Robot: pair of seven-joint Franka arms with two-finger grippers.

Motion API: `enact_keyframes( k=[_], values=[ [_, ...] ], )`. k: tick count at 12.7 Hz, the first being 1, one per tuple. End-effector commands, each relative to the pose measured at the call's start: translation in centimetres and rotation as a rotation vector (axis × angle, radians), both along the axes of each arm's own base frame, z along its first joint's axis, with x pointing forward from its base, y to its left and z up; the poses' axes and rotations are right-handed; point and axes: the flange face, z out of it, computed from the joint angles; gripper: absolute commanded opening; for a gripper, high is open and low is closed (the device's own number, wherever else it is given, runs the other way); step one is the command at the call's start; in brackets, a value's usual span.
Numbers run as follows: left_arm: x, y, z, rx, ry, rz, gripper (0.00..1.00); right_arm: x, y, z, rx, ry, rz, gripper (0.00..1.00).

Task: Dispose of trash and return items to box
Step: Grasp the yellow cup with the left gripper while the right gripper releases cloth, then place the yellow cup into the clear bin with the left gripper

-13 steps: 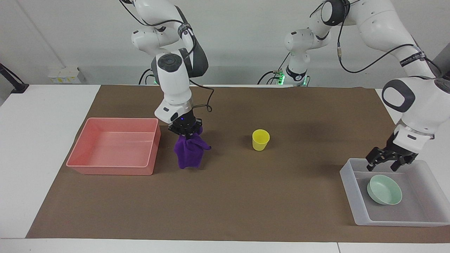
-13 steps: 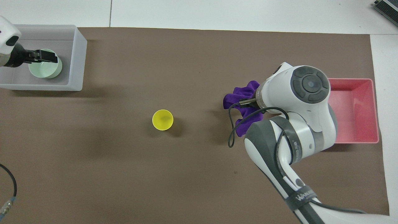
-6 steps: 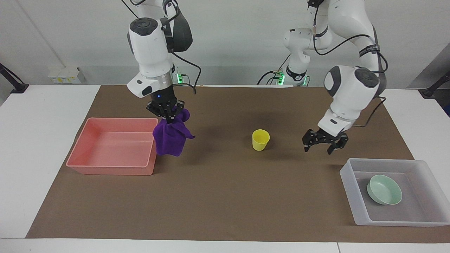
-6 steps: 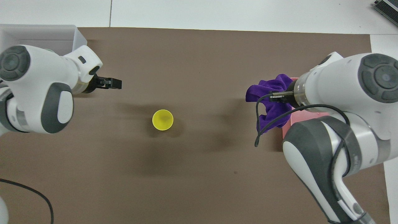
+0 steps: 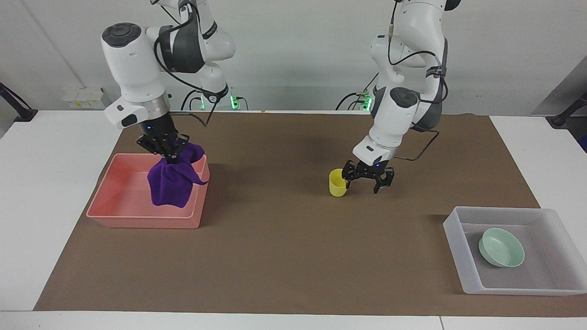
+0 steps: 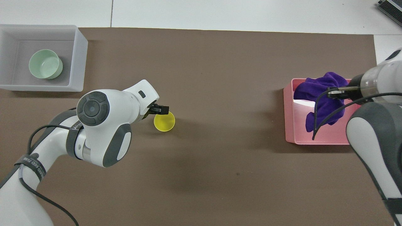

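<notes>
From across the table, my right gripper point(image 5: 166, 149) hangs over the pink bin point(image 5: 110, 195), fingers pinched tight on the top of the purple cloth point(image 5: 172, 183). The cloth droops from them, its lower folds inside the bin's walls; whether it touches the floor I cannot tell. My left gripper point(image 5: 367, 176) sits low just beside the yellow cup point(image 5: 338, 183), on the cup's side toward the left arm's end of the table, fingers spread; one fingertip is at the cup's rim, but nothing is closed around it yet. The green bowl point(image 5: 501, 247) lies in the clear box point(image 5: 458, 256) at the left arm's end.

From overhead, the cloth point(image 6: 322, 100) covers part of the pink bin point(image 6: 292, 131), bunched under my right gripper point(image 6: 336, 92). My left gripper point(image 6: 160, 109) shows at the edge of the cup point(image 6: 164, 121), the bowl point(image 6: 45, 64) rests in the box point(image 6: 78, 59), well apart from the cup.

I judge two steps in hand: dropping the trash, and reaching for the last item. Next I should open my right fingers so the cloth falls wholly inside the bin, and settle my left fingers astride the cup wall before closing, gently, since a light cup tips easily.
</notes>
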Motion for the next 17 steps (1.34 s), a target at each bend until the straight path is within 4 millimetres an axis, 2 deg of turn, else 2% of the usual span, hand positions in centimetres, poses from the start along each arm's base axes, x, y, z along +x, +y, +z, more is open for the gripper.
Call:
enact_keyframes(
  k=[1,3,4,5,6,8,11,13,14,15,16,17],
  values=[
    [-2.9,0.0,-0.9,0.003,0.005,-0.006,0.92,-0.6,-4.3,-2.8,-0.024,-0.008,0.03,0.0],
    [-3.7,-0.1,-2.9,0.001,-0.008,-0.015,0.56,-0.4,-7.3,-5.6,-0.026,-0.008,0.001,0.0],
    [-3.8,-0.2,-3.4,-0.006,-0.026,-0.013,0.34,-0.3,-7.6,-7.0,-0.026,0.0,-0.004,0.0],
    [-3.8,-0.1,-3.5,-0.008,-0.028,-0.009,0.04,-0.1,-7.6,-8.1,-0.025,-0.002,-0.008,0.0],
    [-3.7,0.0,-3.5,-0.008,-0.028,-0.004,0.0,-0.3,-7.6,-9.3,-0.023,-0.001,-0.008,0.0],
    [-2.5,0.6,-2.3,-0.017,-0.042,0.015,0.0,-0.7,-7.5,-11.5,-0.023,-0.013,-0.007,0.0],
    [0.2,4.1,0.9,-0.015,-0.043,0.074,0.0,0.1,-7.4,-14.7,-0.015,-0.01,-0.016,0.0],
    [2.8,7.7,3.7,-0.022,-0.067,0.132,0.0,-0.1,-6.7,-16.9,-0.01,0.023,-0.015,0.0],
    [3.8,9.7,4.7,-0.023,-0.088,0.15,0.0,0.0,-6.3,-17.0,-0.008,0.022,-0.027,0.18],
    [5.3,12.5,6.2,-0.023,-0.119,0.174,0.0,0.1,-6.1,-17.0,-0.008,0.022,-0.029,0.48],
    [6.9,15.2,7.6,-0.013,-0.126,0.18,0.0,0.2,-6.1,-16.9,-0.008,0.02,-0.029,0.95],
    [8.1,17.3,8.9,0.005,-0.111,0.159,0.0,0.2,-6.1,-16.8,-0.008,0.019,-0.029,1.0]
  ],
)
